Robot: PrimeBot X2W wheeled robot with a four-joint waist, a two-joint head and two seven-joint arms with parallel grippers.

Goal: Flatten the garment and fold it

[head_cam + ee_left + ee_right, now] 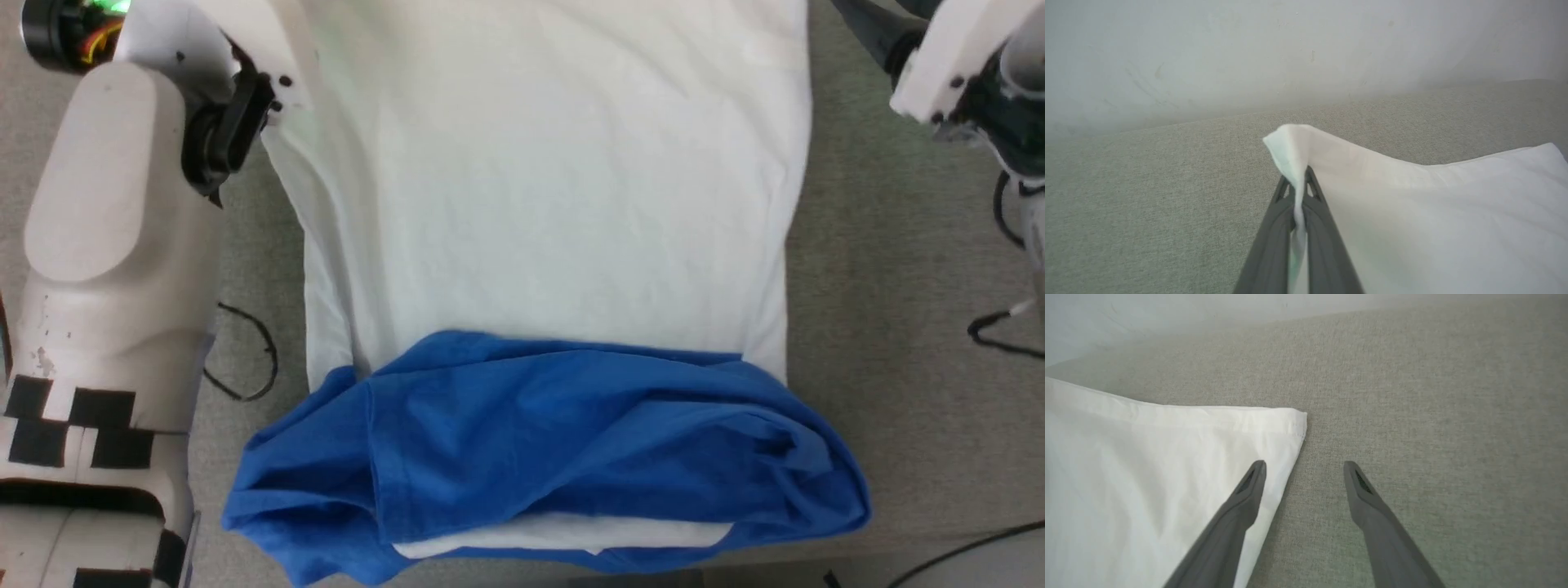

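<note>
Left fingers (1274, 237) pinching far corner of garment (539, 204); right fingers (1241, 506) spread, empty.
Straddle the opposite side edge, other far corner just ahead, slightly inward.

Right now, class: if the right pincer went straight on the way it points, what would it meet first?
Probably the garment, at its hemmed corner just ahead of the open right pincer, or the grey cloth surface beneath; its height above them is unclear.

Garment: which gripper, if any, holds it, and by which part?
The left gripper, jaws shut, pinches a white corner of the garment. The right gripper, jaws open, holds nothing.
</note>
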